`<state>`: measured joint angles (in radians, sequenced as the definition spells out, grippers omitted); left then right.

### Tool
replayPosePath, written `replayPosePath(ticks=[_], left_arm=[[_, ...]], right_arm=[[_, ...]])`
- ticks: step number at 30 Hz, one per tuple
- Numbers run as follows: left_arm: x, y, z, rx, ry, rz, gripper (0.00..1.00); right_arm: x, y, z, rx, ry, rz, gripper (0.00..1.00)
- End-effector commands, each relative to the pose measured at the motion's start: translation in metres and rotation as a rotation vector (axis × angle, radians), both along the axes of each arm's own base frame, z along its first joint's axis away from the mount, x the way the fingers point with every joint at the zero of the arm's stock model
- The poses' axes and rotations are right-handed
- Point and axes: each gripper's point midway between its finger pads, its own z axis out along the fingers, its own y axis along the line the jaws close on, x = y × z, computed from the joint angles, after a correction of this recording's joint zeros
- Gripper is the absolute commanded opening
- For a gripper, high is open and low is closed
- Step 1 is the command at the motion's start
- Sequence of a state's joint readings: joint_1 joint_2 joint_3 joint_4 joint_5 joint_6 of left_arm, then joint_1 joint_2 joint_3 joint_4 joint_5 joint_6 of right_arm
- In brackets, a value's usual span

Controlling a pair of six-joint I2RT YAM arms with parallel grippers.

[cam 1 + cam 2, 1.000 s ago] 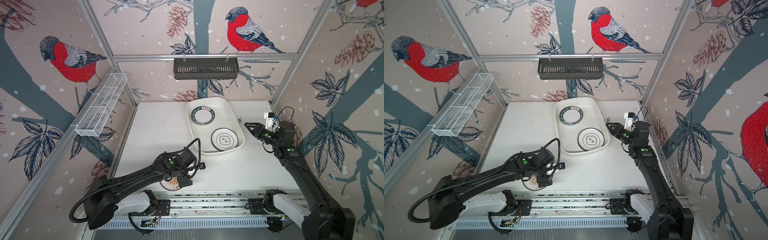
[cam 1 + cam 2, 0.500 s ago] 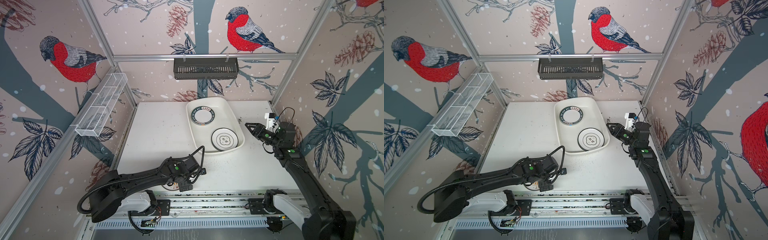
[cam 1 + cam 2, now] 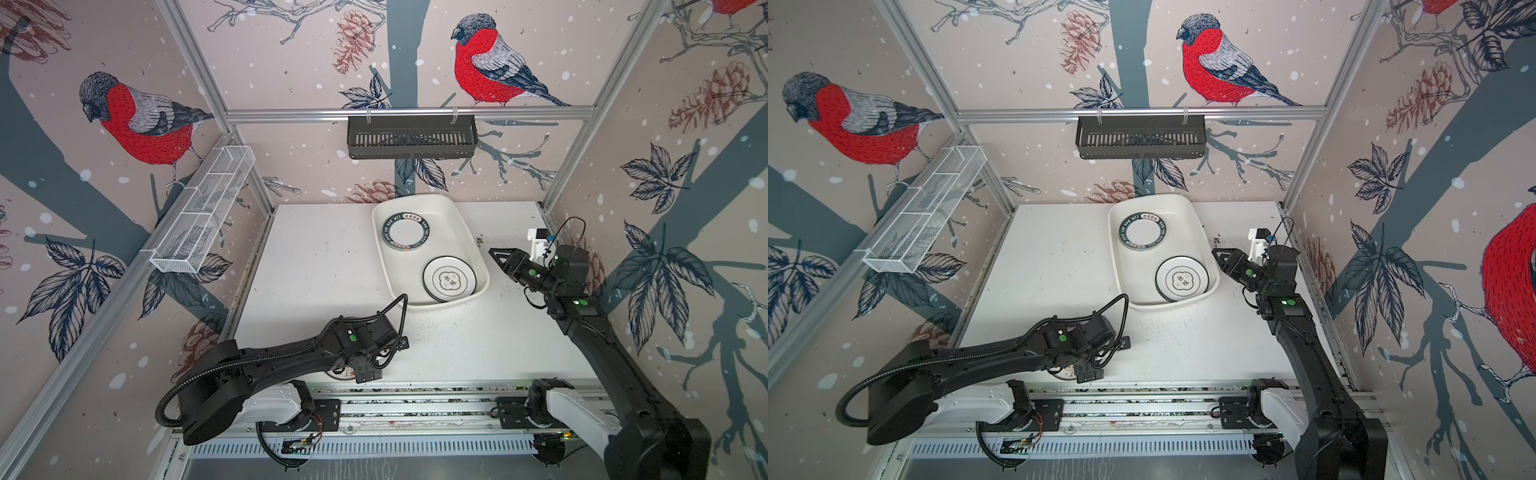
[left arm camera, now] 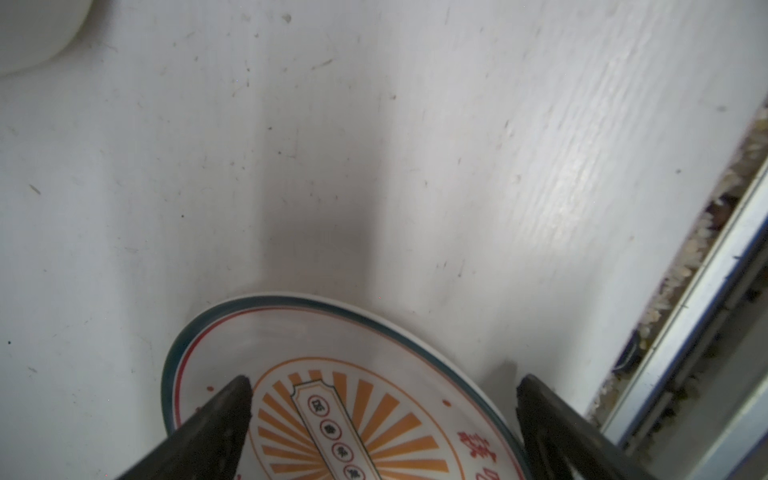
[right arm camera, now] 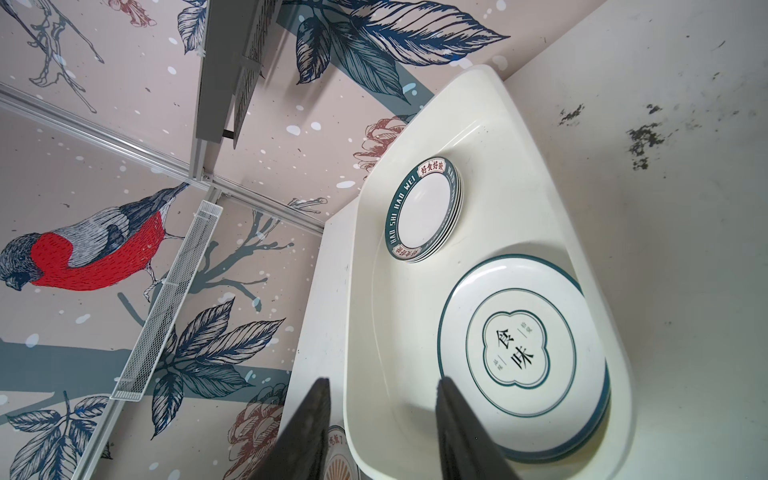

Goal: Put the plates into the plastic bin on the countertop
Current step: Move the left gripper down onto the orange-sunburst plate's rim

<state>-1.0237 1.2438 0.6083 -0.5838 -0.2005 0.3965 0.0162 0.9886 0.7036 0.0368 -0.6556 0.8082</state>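
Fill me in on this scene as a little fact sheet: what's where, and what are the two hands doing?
Bin: white plastic bin toward the back of the countertop
Inside bin: two plate stacks, green-lettered stack behind thin-rimmed stack
Outside bin: one sunburst plate near the front edge
Left hand: open wide over the sunburst plate
Right hand: open, empty, beside the bin

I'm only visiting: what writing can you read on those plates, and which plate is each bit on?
"HAO SHI HAO WEI": dark rim of the green-rimmed plate.
"好食好味": cream label on that same rim.
"食味": centre of the thin-rimmed plate.
Small characters flanking it: too small to read.
On the sunburst plate: circled characters on its centre strip and red ones near its edge, too blurred to read.
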Motion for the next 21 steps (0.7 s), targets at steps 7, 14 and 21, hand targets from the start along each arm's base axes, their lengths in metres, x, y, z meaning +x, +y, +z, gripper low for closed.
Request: replayPosePath(ticks=[7,14,21], left_arm=[[0.012,0.006,0.001,0.012,-0.085,0.008,0.98],[0.021,0.016,-0.003,0.034,-0.138,0.016,0.98],[0.034,0.024,-0.003,0.022,-0.141,0.047,0.98]], right_arm=[[-0.001,0.0,0.007,-0.003,-0.034,0.002,0.44],[-0.001,0.0,0.005,-0.001,-0.031,0.002,0.44],[-0.004,0.0,0.005,-0.001,-0.033,0.004,0.44]])
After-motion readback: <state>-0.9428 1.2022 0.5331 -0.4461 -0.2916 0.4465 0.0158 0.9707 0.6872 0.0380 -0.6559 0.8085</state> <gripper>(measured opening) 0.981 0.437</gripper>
